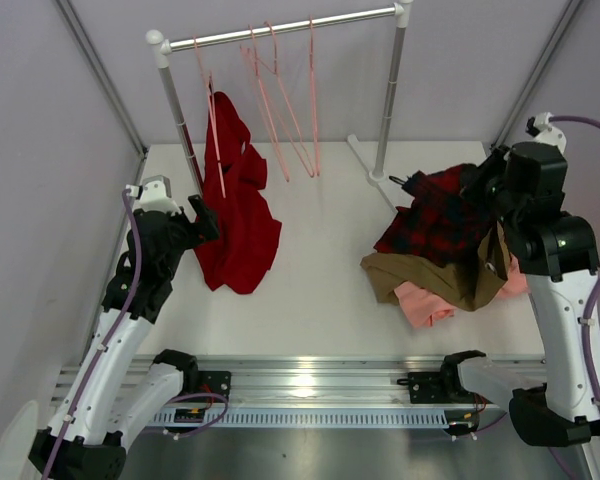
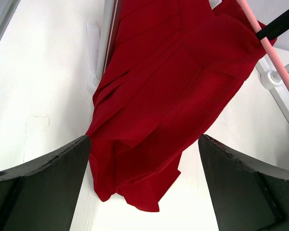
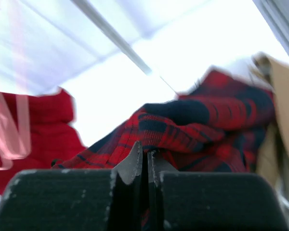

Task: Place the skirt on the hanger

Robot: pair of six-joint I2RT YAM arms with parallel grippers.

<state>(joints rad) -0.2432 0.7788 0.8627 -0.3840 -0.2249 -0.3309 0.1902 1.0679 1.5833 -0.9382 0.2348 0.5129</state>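
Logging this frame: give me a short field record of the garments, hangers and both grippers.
skirt: plaid, bunched atop tan and pink clothes, right side of table
hangers: empty pink ones on rail
red garment: hangs at rail's left end, hem on table
left gripper: open, facing red garment
right gripper: shut on a skirt fold
status: skirt not yet on hanger

Both units, left arm [image 1: 115, 345] and right arm [image 1: 565, 315]: white link shells, black joint housings; purple cable [image 1: 130, 250] along each; left end effector [image 2: 144, 139] fingers matte black wedges; right end effector [image 3: 147, 161] black, edges scuffed pale.
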